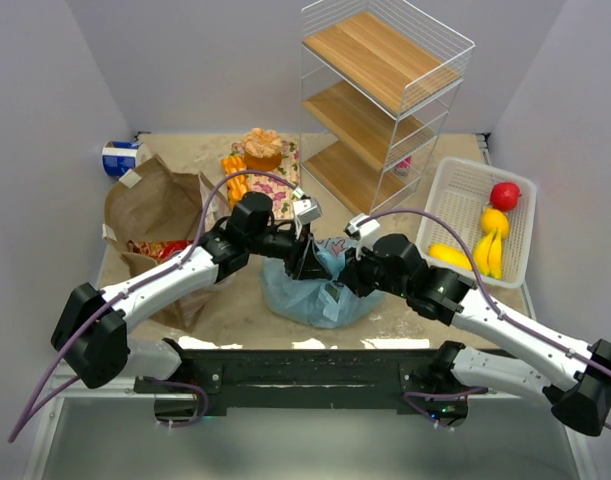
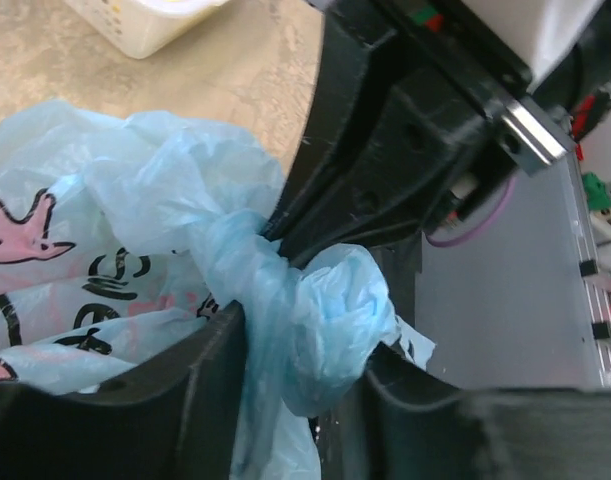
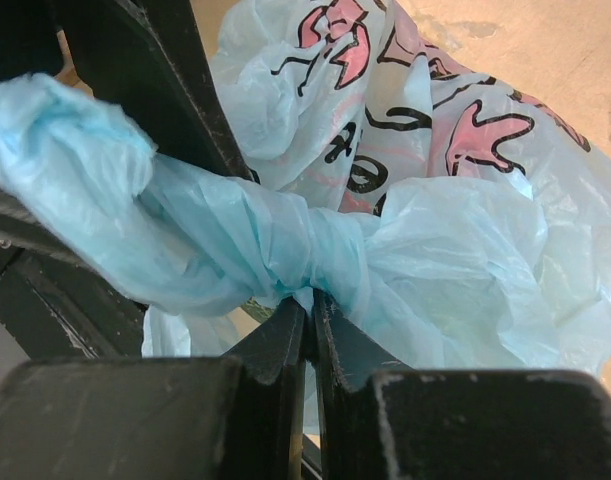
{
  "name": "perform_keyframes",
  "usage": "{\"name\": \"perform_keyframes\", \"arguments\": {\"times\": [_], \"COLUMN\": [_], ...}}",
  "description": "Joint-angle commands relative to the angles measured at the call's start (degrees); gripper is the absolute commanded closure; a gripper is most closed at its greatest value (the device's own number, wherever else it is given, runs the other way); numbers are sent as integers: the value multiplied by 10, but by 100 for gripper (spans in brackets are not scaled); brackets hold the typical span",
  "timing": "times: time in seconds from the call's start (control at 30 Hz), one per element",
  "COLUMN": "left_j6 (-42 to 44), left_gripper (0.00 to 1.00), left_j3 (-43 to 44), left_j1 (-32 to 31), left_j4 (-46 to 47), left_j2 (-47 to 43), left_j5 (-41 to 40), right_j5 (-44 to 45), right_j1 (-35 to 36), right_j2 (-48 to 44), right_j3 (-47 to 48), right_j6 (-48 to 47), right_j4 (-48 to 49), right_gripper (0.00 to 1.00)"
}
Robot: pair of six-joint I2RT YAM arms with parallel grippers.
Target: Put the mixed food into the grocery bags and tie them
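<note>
The thin, crinkly light-blue plastic bag (image 1: 310,295) with pink and black print sits on the sandy bench (image 1: 235,305), close to its near edge, and both sets of my fingers meet over it. Its handles are drawn into a twisted knot (image 3: 285,240).

My left fingers (image 1: 307,264) stand partly open with that twist lying loose between them. One finger touches the film and there is a dark gap at the other. My right fingers (image 1: 347,278) are all but closed, tips pressed up under the knot (whether a thin fold is nipped in the slit, I cannot tell).

Left of the blue bag, across a strip of bare bench, the large crumpled brown paper bag (image 1: 155,200) lies with red crinkly snack packets (image 1: 157,247) in its mouth. Beyond it, by the far wall, is a silver-and-blue drink can (image 1: 120,158).

Right of the blue bag, well apart, the white slatted plastic basket (image 1: 465,185) holds a red round fruit (image 1: 503,195) and yellow bananas (image 1: 490,252). Behind the blue bag stands a white wire shelf (image 1: 385,90) with wooden boards, with open bench between.
</note>
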Motion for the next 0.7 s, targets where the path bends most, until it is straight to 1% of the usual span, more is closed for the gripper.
{"name": "perform_keyframes", "arguments": {"times": [0.0,0.13,0.2,0.3,0.37,0.4,0.43,0.5,0.53,0.57,0.6,0.67], "left_j6": [-11,-29,-38,-52,-62,-72,-77,-86,-86,-86,-83,-79], "left_gripper": [52,45,43,43,46,50,59,69,81,85,93,100], "left_j3": [11,10,9,5,3,2,-4,-9,-13,-14,-16,-24], "left_j1": [1,1,1,0,1,1,1,1,1,1,1,1], "left_j4": [42,72,83,101,116,121,134,147,152,154,156,169], "left_j2": [0,8,14,21,28,30,31,29,29,27,25,16], "left_j5": [72,76,73,58,43,36,23,5,-11,-16,-21,-20], "right_j5": [13,8,5,-3,-10,-13,-17,-21,-21,-33,-35,-38], "right_j1": [1,1,1,1,0,1,1,0,1,1,1,0], "right_j2": [-17,-21,-24,-31,-38,-40,-44,-49,-56,-59,-63,-78], "right_j3": [-4,-8,-8,-9,-11,-12,-13,-15,-17,-18,-17,-13], "right_j6": [-9,-7,-8,-12,-17,-19,-21,-24,-24,-25,-25,-21], "right_j4": [3,5,5,8,9,8,8,9,7,2,-3,-24], "right_gripper": [91,90,90,90,90,89,89,88,86,85,84,73]}}
